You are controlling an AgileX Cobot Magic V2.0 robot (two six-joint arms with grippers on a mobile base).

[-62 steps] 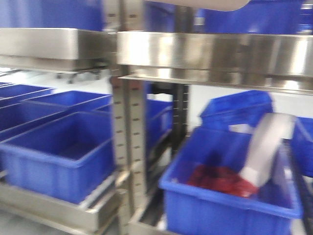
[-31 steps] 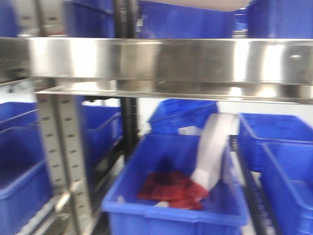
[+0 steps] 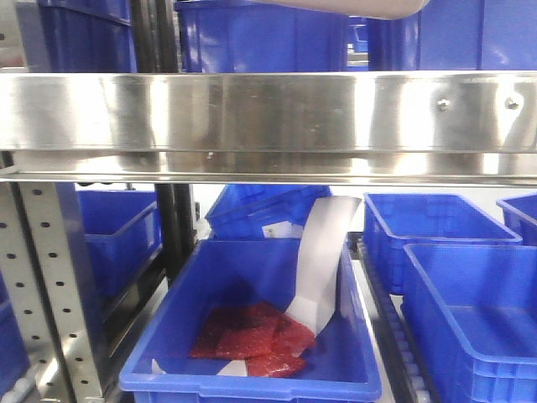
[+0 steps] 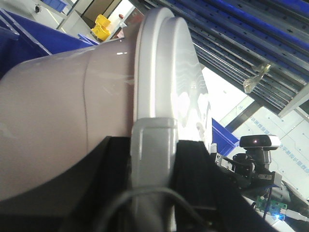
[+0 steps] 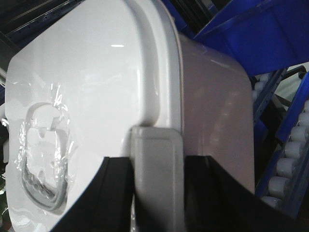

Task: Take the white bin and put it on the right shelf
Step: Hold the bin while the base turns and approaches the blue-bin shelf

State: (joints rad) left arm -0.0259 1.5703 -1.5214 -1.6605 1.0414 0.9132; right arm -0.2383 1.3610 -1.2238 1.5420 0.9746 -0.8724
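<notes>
I hold the white bin between both arms. In the left wrist view its pale pink-beige side and white lid rim fill the frame. My left gripper is shut on the white rim at its end. In the right wrist view the white lid shows, and my right gripper is shut on the rim at the other end. In the front view only the bin's underside shows at the top edge, above the right shelf's shiny steel rail.
Blue crates stand on the shelf behind the rail. Below, a blue crate holds red packets and a white sheet. More blue crates sit to the right. A perforated grey upright stands at the left.
The front view has swung right and closer: the steel rail now spans the whole frame and the upright has moved to the far left. The bin stays at the top edge.
</notes>
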